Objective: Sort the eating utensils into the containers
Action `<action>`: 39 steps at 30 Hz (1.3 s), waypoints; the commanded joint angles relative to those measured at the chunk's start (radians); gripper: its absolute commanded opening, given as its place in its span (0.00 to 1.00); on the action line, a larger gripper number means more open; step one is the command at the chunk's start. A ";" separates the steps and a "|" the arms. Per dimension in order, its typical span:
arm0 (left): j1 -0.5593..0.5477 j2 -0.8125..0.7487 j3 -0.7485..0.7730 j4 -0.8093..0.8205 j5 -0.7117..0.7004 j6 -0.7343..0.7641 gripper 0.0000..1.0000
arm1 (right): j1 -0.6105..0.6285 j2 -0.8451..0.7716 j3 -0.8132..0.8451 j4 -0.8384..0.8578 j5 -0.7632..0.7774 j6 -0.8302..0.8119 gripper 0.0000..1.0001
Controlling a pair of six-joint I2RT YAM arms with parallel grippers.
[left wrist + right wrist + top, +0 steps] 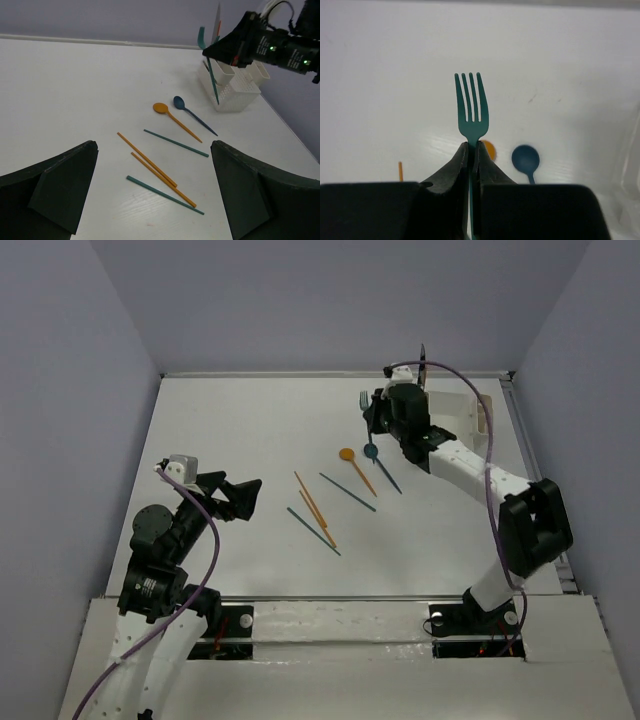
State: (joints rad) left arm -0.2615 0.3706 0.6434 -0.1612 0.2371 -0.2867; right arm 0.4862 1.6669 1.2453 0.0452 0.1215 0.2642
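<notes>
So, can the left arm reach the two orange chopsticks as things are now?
Probably yes. The left fingers are open and hold nothing, and the orange chopsticks lie flat on the table just ahead of them. Only two teal chopsticks lie close beside; the right arm is far off, holding the fork.

An overhead camera looks down from above the near edge onto the white table (230, 440). The left wrist camera sits low, facing across it toward the far right corner. The right wrist camera looks from very near, past the teal fork (471, 107), at the tabletop. All three share the orange spoon (348, 455) and blue spoon (371, 451).
</notes>
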 commanded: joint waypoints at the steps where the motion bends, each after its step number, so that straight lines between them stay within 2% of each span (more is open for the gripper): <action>1: 0.004 -0.012 -0.005 0.052 0.019 0.001 0.99 | -0.061 -0.120 -0.073 0.252 0.170 -0.063 0.00; 8: 0.004 -0.015 -0.005 0.052 0.021 0.001 0.99 | -0.198 -0.151 -0.136 0.527 0.205 -0.112 0.00; 14: 0.004 -0.009 -0.005 0.052 0.027 0.000 0.99 | -0.245 -0.069 -0.124 0.677 0.214 -0.155 0.00; 22: 0.004 -0.002 -0.004 0.052 0.024 0.003 0.99 | -0.264 0.056 -0.078 0.716 0.182 -0.252 0.00; 33: -0.005 0.004 -0.002 0.055 0.024 0.004 0.99 | -0.264 0.097 -0.176 0.785 0.150 -0.252 0.00; 38: -0.005 -0.001 -0.002 0.054 0.022 0.004 0.99 | -0.264 0.086 -0.201 0.766 0.133 -0.243 0.13; 39: -0.005 -0.004 -0.002 0.055 0.021 0.004 0.99 | -0.264 0.082 -0.204 0.765 0.130 -0.243 0.19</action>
State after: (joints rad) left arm -0.2623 0.3683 0.6434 -0.1608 0.2485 -0.2867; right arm 0.2283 1.7664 1.0565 0.7410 0.2691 0.0311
